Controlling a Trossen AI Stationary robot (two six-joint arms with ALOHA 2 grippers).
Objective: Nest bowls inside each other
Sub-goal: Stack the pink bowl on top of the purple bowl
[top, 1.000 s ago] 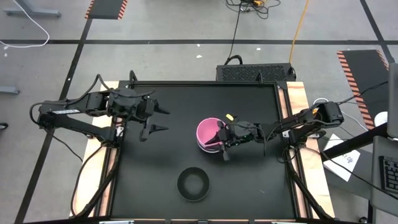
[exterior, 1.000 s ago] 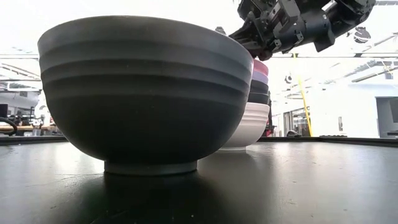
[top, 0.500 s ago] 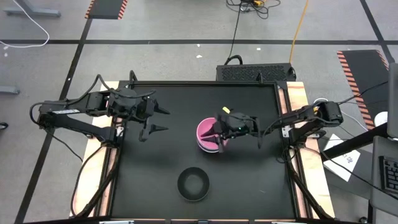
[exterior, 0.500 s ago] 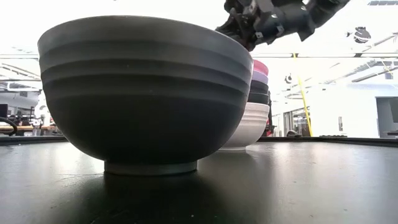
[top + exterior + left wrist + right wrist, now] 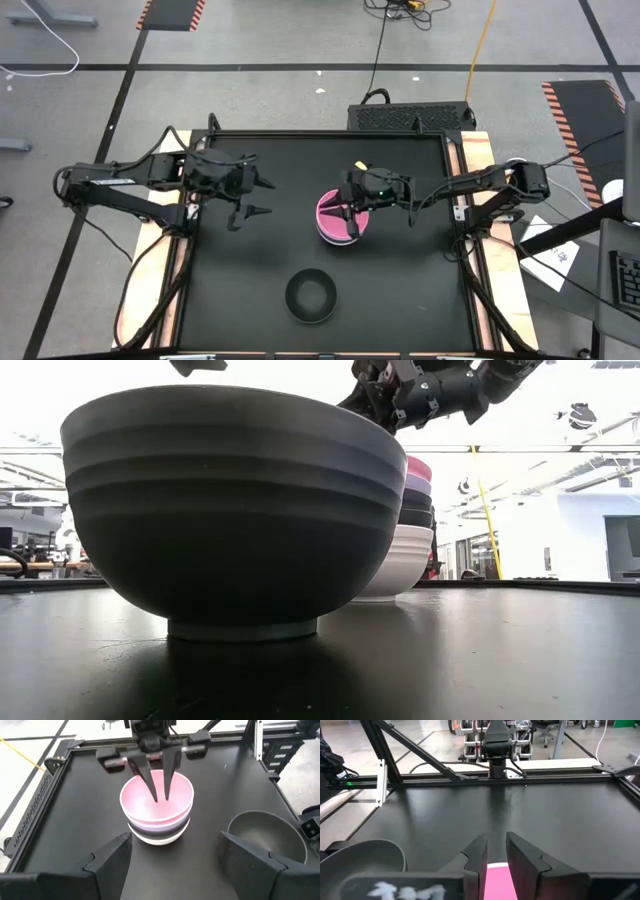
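A stack of nested bowls stands mid-table on its white bottom bowl, with the pink bowl on top. A lone black bowl stands upright near the front edge; it also shows in the low view. My right gripper hovers above the pink bowl with its fingers pointing down, a narrow gap between them, and nothing held. It also shows in the left wrist view. My left gripper is wide open and empty, left of the stack.
The black table top has a raised frame along its edges. Bare table lies between the stack and the lone black bowl, and to the right of both. The room beyond the table shows in the low view.
My right gripper has risen and moved toward the table's left and far edges, coming over the middle of the pink bowl. The stack has stayed put. My left gripper has moved a little toward the stack.
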